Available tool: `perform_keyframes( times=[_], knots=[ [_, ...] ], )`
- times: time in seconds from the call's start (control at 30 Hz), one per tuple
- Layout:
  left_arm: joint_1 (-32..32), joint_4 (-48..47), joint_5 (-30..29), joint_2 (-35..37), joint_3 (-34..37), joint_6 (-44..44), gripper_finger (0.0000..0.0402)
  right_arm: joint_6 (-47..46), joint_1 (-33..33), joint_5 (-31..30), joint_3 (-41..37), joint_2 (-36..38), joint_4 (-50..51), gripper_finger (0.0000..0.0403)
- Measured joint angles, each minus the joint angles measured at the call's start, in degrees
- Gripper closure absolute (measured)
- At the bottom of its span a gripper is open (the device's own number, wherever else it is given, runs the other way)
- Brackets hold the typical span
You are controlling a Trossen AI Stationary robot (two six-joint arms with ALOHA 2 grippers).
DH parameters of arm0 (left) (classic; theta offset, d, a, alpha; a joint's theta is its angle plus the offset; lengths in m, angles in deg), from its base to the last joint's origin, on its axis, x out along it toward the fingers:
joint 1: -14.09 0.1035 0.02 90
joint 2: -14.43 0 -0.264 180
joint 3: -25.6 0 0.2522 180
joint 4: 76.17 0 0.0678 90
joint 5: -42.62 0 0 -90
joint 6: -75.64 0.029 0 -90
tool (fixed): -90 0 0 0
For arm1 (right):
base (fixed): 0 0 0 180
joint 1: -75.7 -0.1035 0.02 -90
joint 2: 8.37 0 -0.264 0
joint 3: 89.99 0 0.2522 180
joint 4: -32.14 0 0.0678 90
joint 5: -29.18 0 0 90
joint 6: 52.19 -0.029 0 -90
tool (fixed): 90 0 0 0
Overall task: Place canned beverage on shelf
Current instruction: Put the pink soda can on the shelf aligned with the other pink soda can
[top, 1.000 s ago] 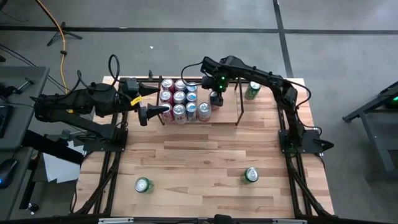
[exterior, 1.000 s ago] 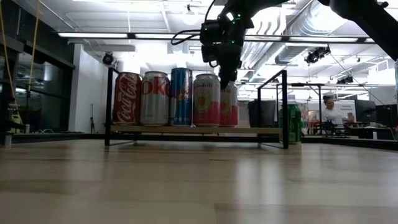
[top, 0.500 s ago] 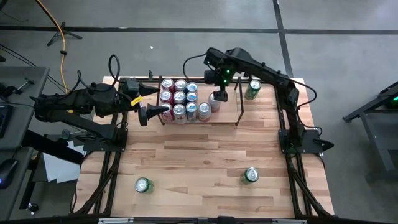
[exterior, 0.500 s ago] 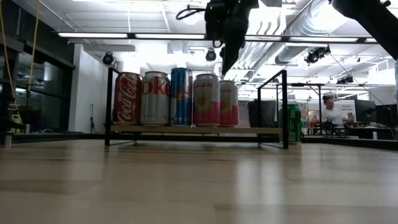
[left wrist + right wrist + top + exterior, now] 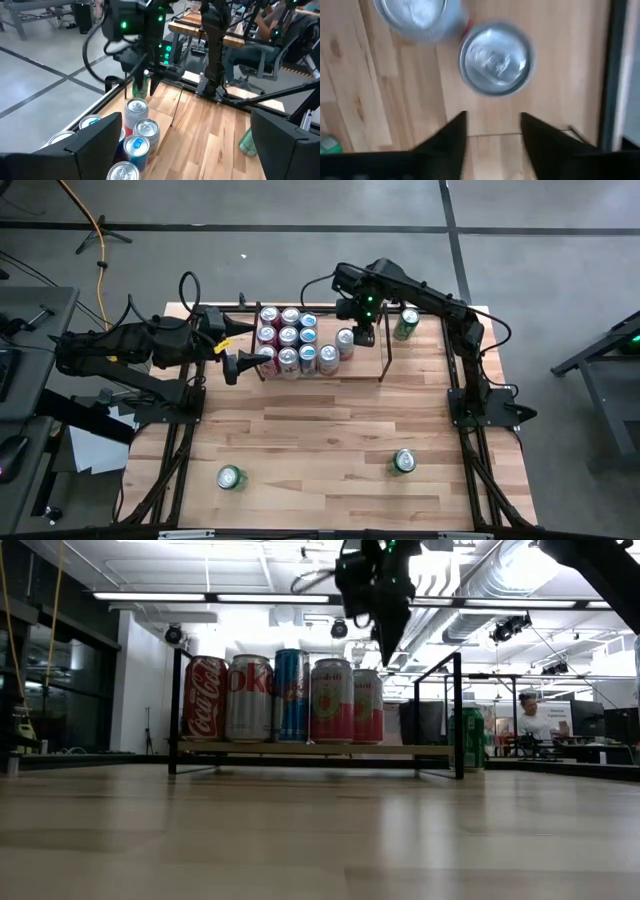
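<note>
Above the shelf, upper centre, the right gripper hangs empty, jaws parted, over a standing can; a straight-up retreat looks safest.

The left gripper waits wide open.

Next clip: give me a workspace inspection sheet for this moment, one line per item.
Surface: wooden table, bare in the middle.
Job's things: shelf holds upright cans; last-placed can stands free.
Clutter: three green cans loose.
Grippers: right gripper above the shelf, empty, fingers apart; left gripper waits open at the shelf's left end.
Cables: yellow cable hanging left of the table.
Surroundings: seated person behind.
</note>
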Motion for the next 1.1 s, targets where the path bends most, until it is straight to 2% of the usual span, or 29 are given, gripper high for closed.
perform_keyframes(
  times=[0.13,0.17,0.3,0.4,0.5,0.63,0.8,0.9,1.0,1.03,1.1],
  knots=[
    [-0.3,-1.4,0.0,0.0,0.0,0.5,0.0053,0.1,0.2,0.5,-5.8,0.0,0.1,0.0369],
    [-0.4,-1.5,0.0,0.0,0.0,0.6,0.0053,0.4,0.3,1.0,-7.3,0.2,0.0,0.0385],
    [-0.8,-1.5,-1.2,0.1,0.0,3.3,0.0053,-0.3,0.3,1.0,-11.4,2.9,-3.4,0.0379],
    [-0.8,0.4,-2.2,0.5,1.2,5.1,0.0053,-1.0,0.1,0.9,-13.6,4.9,-7.1,0.0395],
    [-0.6,6.5,-2.6,2.7,6.4,6.4,0.0057,-1.1,0.1,0.5,-15.4,5.8,-10.0,0.0397],
    [-0.6,16.9,-2.6,7.5,16.6,4.0,0.0087,0.2,0.0,-1.9,-18.1,5.8,-11.8,0.0402],
    [-0.6,27.2,-4.0,13.1,24.5,1.0,0.0170,0.6,-0.2,-2.7,-20.7,5.8,-12.6,0.0402],
    [-0.6,28.1,-6.0,15.0,26.1,-0.1,0.0252,2.2,-0.9,-2.6,-22.4,5.8,-14.2,0.0402],
    [-0.6,27.4,-6.6,15.4,26.3,-0.6,0.0355,3.4,-1.8,-4.7,-23.9,5.8,-16.7,0.0403],
    [-0.6,27.5,-6.5,15.4,26.3,-0.6,0.0377,3.7,-2.0,-5.5,-24.3,5.8,-17.4,0.0403],
    [-0.6,27.6,-6.2,15.4,26.3,-1.1,0.0386,4.6,-2.3,-6.5,-24.7,5.7,-19.3,0.0403]
  ],
)
